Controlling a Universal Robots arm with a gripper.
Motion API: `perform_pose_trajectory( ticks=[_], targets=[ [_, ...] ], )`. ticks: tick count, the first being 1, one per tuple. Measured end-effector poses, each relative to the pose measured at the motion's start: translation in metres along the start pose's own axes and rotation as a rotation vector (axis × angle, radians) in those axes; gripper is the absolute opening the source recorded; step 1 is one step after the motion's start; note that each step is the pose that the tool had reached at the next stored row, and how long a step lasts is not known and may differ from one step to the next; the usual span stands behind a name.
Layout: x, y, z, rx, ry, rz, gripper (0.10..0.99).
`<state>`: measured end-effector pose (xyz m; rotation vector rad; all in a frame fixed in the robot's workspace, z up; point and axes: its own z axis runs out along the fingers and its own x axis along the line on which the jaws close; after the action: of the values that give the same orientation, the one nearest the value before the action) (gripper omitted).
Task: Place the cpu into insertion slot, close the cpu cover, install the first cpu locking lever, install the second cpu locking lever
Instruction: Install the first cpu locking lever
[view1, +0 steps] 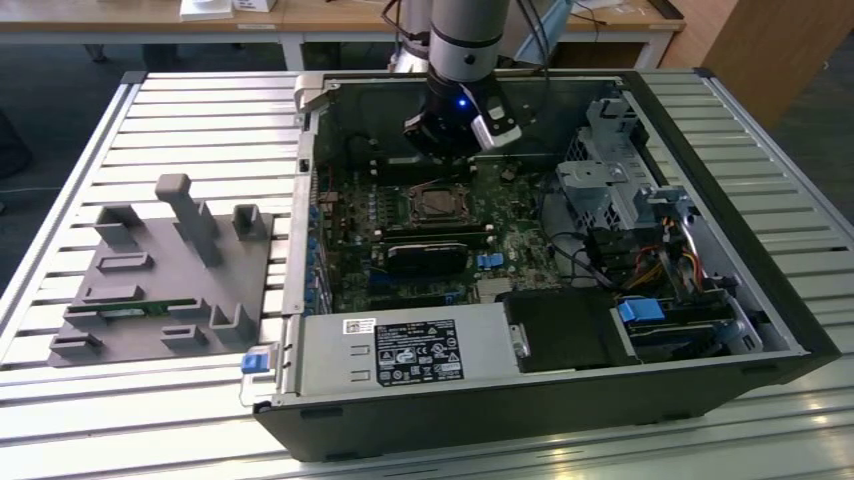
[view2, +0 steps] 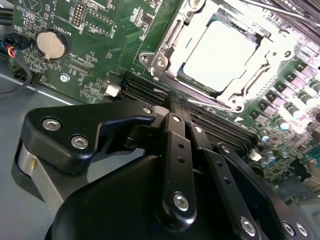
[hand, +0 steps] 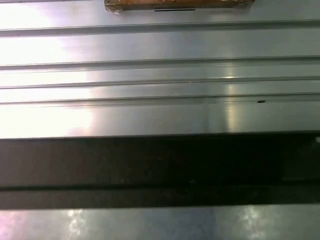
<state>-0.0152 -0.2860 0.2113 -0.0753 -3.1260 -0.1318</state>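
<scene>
I am holding my gripper (view2: 172, 102), fingers pressed together and gripping nothing, just beside the socket, where the cpu (view2: 219, 54) is sitting seated under the closed cpu cover (view2: 167, 42), levers apparently outstanding.

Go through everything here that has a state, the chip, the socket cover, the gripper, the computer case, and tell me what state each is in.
cpu: seated in its socket, grey top showing.
cpu cover: closed down around the cpu, framing it.
gripper: fingers shut together, holding nothing, tips beside the socket above the board.
computer case: lying on its side, side panel off, inside exposed.
grey fixture tray: on the slatted table, at the exterior view's left of the case.
</scene>
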Motion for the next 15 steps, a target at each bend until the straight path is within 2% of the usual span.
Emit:
perform_pose_trajectory(
  ticks=[10, 15],
  targets=[
    [-0.0016, -0.0006, 0.0077, 0.000, 0.0000, 0.000, 0.106],
    [-0.0018, -0.0008, 0.0110, 0.007, -0.0003, 0.000, 0.106]
  ],
)
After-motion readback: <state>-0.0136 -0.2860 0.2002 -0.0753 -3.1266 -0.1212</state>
